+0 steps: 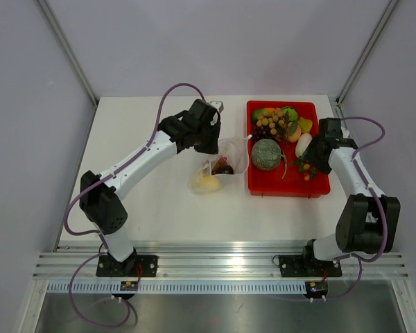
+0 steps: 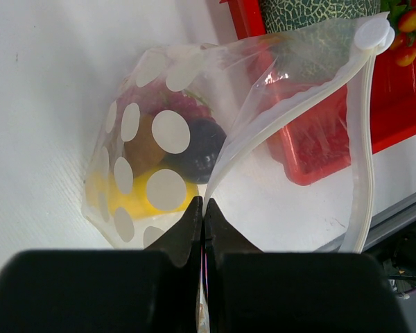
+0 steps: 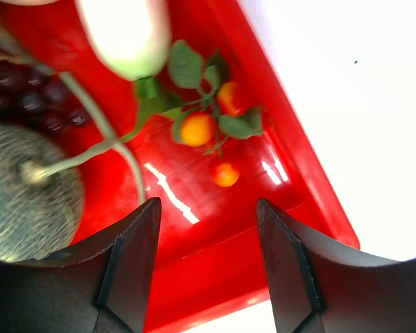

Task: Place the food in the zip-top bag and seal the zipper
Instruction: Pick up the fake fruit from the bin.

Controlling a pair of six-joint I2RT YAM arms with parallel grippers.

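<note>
Because the left gripper pinches the edge of the zip-top bag with its jaws squeezed shut on the plastic, the mouth of the bag stands up and gapes toward the red tray. That looks like the reason for the hold: a floppy bag would fall flat, and nothing could go in. The zipper is the pale strip along the open mouth (it curves like a smile). Its two sides are apart, so the bag is not sealed. The bag lies on the white surface, just beside the tray's left wall. Some food is inside it: a yellow piece and a dark round piece show through the dotted plastic.

The right gripper hangs over the near right part of the tray with its jaws wide and nothing between them. Right under it lies a twig of little orange fruits with green leaves. I think this is the next bit to pick up. More food sits in the tray too, like a netted melon and a grape bunch. The twig is thin and lies flat, so the jaws may need to go low to catch it.
</note>
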